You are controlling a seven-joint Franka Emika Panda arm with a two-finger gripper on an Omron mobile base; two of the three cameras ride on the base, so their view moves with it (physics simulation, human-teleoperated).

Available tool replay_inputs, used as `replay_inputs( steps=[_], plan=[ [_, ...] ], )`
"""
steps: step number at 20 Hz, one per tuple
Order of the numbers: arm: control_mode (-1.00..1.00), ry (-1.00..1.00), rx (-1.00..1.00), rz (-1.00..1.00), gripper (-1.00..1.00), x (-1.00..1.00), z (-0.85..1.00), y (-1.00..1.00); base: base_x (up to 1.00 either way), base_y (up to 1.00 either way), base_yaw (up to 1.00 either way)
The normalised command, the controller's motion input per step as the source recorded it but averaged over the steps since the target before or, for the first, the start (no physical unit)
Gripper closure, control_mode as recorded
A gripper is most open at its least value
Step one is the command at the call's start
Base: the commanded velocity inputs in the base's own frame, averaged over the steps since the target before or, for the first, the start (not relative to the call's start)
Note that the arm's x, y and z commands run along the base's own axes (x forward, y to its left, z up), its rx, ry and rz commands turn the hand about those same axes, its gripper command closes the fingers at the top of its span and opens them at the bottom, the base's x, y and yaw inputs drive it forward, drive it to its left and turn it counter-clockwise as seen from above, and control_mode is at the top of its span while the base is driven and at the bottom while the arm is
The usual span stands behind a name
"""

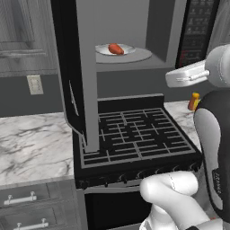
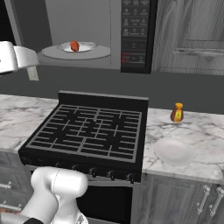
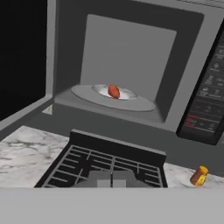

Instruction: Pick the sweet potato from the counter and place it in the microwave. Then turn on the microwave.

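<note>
The sweet potato (image 1: 116,49) (image 2: 75,46) (image 3: 113,91) lies on a small white plate (image 1: 128,50) on the turntable inside the microwave (image 1: 134,27). The black glass door (image 1: 74,67) stands swung wide open to the left. The dark button panel (image 1: 195,31) (image 2: 135,35) (image 3: 210,100) is on the right side. My gripper (image 3: 112,179) hangs in front of the microwave, above the stove and well back from the opening, facing the cavity. Its two tips sit side by side with nothing between them. My white hand (image 1: 184,75) (image 2: 13,59) floats at panel height.
A black grated stovetop (image 1: 134,134) (image 2: 92,127) lies under the microwave. The marble counter (image 1: 31,143) (image 2: 197,131) flanks it. An orange bottle (image 1: 193,101) (image 2: 177,113) (image 3: 199,176) and a white plate (image 2: 174,151) stand on the right counter. The open door juts out over the stove's left edge.
</note>
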Motion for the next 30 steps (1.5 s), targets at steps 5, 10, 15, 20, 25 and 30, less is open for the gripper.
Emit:
replay_inputs(
  steps=[5,10,15,20,25,30],
  plan=[
    [-1.0,0.0,0.0,-0.02,1.0,-0.59,0.0,0.0,0.0,0.0,0.0],
    [-1.0,0.0,0.0,-0.02,1.0,-0.59,0.0,0.0,0.0,0.0,0.0],
    [-1.0,0.0,-0.02,-0.01,1.0,-0.52,0.0,0.0,0.0,0.0,0.0],
    [-1.0,-0.01,-0.03,0.0,1.0,-0.44,0.0,0.04,0.0,0.0,0.0],
    [-1.0,-0.06,-0.06,0.0,1.0,-0.31,-0.01,0.15,0.0,0.0,0.0],
    [-1.0,-0.1,-0.08,0.0,1.0,-0.26,-0.02,0.18,0.0,0.0,0.0]
  ],
)
